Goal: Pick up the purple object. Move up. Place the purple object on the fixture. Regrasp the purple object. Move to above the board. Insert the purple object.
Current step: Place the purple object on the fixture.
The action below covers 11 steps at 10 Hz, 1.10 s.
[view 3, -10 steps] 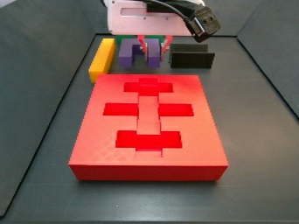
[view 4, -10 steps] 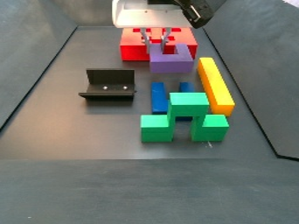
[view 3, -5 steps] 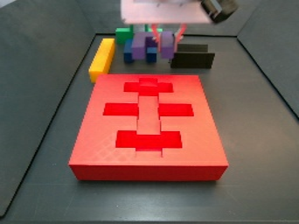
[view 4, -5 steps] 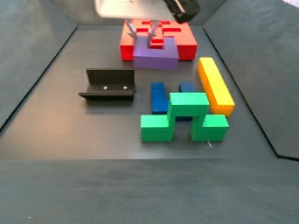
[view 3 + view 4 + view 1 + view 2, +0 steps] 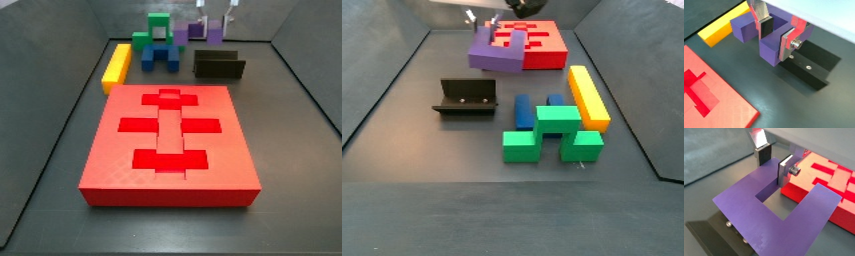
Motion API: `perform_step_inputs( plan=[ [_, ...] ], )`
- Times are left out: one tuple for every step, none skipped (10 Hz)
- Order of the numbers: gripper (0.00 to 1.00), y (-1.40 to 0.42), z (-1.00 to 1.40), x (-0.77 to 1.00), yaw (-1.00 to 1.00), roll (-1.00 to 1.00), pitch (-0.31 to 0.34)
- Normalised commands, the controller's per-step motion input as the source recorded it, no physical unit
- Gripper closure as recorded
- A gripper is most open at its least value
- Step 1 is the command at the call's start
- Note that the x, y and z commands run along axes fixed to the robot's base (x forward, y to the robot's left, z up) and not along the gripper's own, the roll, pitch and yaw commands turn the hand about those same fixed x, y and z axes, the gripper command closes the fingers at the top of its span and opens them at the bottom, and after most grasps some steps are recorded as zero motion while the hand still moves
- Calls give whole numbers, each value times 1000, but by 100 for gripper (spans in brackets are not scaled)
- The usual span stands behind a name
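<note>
The purple object [image 5: 767, 47] is a U-shaped block hanging in the air, clear of the floor. My gripper [image 5: 775, 36] is shut on one of its prongs, with one finger in the notch and the other on the outer face. In a wrist view the purple object [image 5: 771, 213] fills the frame under the gripper [image 5: 775, 163]. In a side view the purple object [image 5: 211, 32] hangs above the dark fixture [image 5: 219, 65]. The red board [image 5: 171, 140] lies flat nearer the front. In a side view the purple object [image 5: 496, 52] floats tilted before the board [image 5: 545, 45], beyond the fixture [image 5: 466, 97].
A long yellow block [image 5: 118, 66] lies beside the board. Green blocks [image 5: 549, 130] and a blue block [image 5: 524, 108] stand in a cluster near the yellow block [image 5: 588, 95]. Dark walls close in the floor on both sides.
The gripper has lifted the purple object off the floor, away from the cluster of blocks, and carried it sideways over toward the fixture.
</note>
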Motion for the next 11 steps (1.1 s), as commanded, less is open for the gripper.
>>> perform_step_inputs(
  plan=[
    [100, 203, 240, 951, -197, -500, 0],
    [100, 214, 240, 946, -171, -526, 0],
    [100, 197, 151, 923, -177, -577, 0],
    [100, 46, 0, 746, -229, -434, 0],
    [100, 0, 0, 266, -103, -117, 0],
    [100, -26, 0, 11, 0, 0, 0],
    [100, 131, 0, 434, -123, -266, 186],
    [100, 51, 217, 791, -49, -557, 486],
    [100, 37, 183, 774, -43, -611, 486],
    [100, 43, 89, 726, 0, -734, 503],
    [100, 14, 14, 691, 0, -791, 526]
  ],
)
